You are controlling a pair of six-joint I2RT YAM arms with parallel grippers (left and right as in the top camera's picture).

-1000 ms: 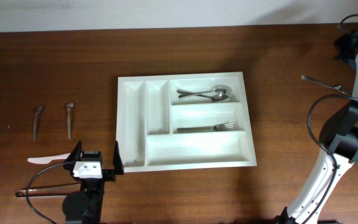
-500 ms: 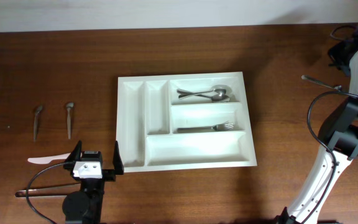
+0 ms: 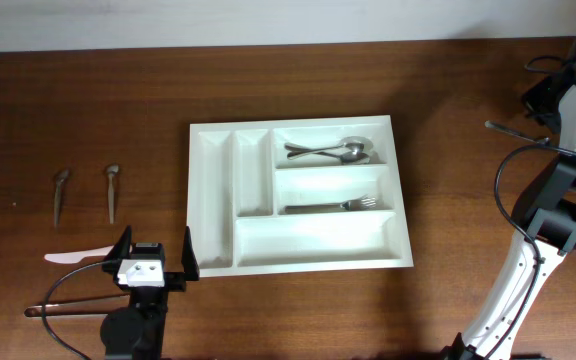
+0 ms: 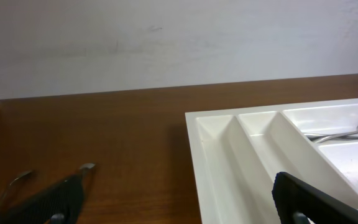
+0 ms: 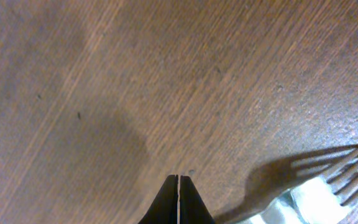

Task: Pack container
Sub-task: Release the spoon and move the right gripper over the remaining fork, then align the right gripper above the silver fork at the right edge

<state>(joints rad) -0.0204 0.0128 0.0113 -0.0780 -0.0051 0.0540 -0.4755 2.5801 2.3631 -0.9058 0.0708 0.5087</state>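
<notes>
The container (image 3: 220,200), a white five-compartment tray, lies mid-table; its far-left corner shows in the left wrist view (image 4: 253,155). Two spoons (image 3: 328,151) rest in its upper horizontal compartment and a fork (image 3: 334,206) in the one below. My left gripper (image 3: 156,250) hovers wide open and holding nothing off the tray's front-left corner, fingers (image 4: 48,202) spread wide. At the far right my right gripper (image 5: 178,180) is shut on nothing, tips close above bare wood. A loose metal fork (image 3: 516,131) lies beside it, its tines (image 5: 352,173) just right of the tips.
Left of the tray lie two small metal utensils (image 3: 60,192) (image 3: 112,190) and a white plastic knife (image 3: 76,256). A dark cable (image 3: 68,305) loops beside the left arm's base. The right arm (image 3: 548,200) and its cables stand along the table's right edge.
The right arm's wrist has shifted and turned slightly at the far right edge. The left arm, the tray and the cutlery have not moved.
</notes>
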